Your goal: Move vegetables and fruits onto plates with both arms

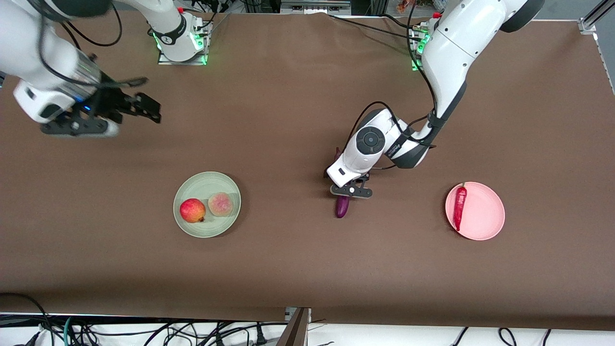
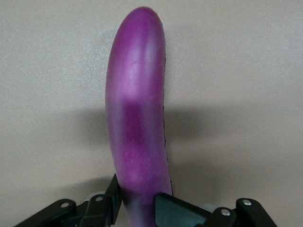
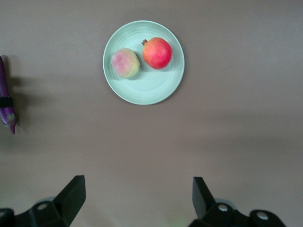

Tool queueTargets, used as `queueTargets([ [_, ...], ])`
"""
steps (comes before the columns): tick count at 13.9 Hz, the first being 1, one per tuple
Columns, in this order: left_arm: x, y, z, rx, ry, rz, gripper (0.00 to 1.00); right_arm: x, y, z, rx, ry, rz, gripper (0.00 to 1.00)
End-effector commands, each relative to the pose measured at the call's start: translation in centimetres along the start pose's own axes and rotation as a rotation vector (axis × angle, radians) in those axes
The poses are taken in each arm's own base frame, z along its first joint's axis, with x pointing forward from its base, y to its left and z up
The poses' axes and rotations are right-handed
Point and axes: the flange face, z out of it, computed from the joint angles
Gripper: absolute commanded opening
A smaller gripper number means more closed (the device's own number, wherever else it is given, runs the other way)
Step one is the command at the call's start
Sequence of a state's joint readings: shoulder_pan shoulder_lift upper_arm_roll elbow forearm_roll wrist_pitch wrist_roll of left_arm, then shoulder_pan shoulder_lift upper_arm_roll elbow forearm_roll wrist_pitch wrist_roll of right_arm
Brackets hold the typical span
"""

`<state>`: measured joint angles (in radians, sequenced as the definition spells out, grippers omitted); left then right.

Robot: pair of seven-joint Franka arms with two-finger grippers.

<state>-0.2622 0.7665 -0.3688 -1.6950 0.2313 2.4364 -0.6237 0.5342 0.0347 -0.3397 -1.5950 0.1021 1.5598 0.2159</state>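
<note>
The purple eggplant point(image 1: 342, 205) lies mid-table, mostly hidden under the left hand. My left gripper point(image 1: 349, 190) is shut on the eggplant point(image 2: 137, 104), one finger point(image 2: 177, 208) on each side of it near one end. The red chili pepper point(image 1: 460, 206) lies on the pink plate point(image 1: 483, 218). The red fruit point(image 1: 192, 210) and the pale yellow-green fruit point(image 1: 220, 204) sit side by side on the pale green plate point(image 1: 207, 179). My right gripper point(image 1: 139, 108) is open and empty, up in the air over bare table toward the right arm's end. The right wrist view shows the green plate point(image 3: 142, 90) with both fruits.
A brown cloth covers the table. Cables hang past the table edge nearest the front camera. The eggplant point(image 3: 7, 101) shows at the edge of the right wrist view.
</note>
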Motion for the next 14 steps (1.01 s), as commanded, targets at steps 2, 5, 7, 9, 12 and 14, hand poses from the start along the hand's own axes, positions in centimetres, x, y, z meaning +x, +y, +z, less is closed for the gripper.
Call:
queueTargets([
  [2, 0.1, 0.4, 0.4, 0.008, 0.008, -0.008, 0.80, -0.9, 1.2, 0.4, -0.042, -0.018, -0.008, 1.00],
  [5, 0.2, 1.3, -0.2, -0.033, 0.040, -0.018, 0.96, -0.5, 2.4, -0.1, -0.037, 0.001, 0.013, 1.00],
  [7, 0.3, 1.4, 0.0, -0.048, 0.058, -0.025, 0.96, -0.4, 3.0, 0.0, -0.038, -0.004, 0.022, 1.00],
  [9, 0.2, 1.1, 0.9, -0.043, 0.047, -0.022, 0.94, -0.5, 3.1, 0.0, -0.040, -0.009, 0.022, 1.00],
  [12, 0.3, 0.9, 0.8, -0.039, 0.050, -0.009, 0.22, -0.6, 3.6, -0.6, -0.037, 0.001, 0.024, 1.00],
  [14, 0.7, 0.7, -0.2, -0.039, 0.065, -0.009, 0.00, -0.7, 3.4, -0.7, -0.037, 0.003, 0.021, 1.00],
])
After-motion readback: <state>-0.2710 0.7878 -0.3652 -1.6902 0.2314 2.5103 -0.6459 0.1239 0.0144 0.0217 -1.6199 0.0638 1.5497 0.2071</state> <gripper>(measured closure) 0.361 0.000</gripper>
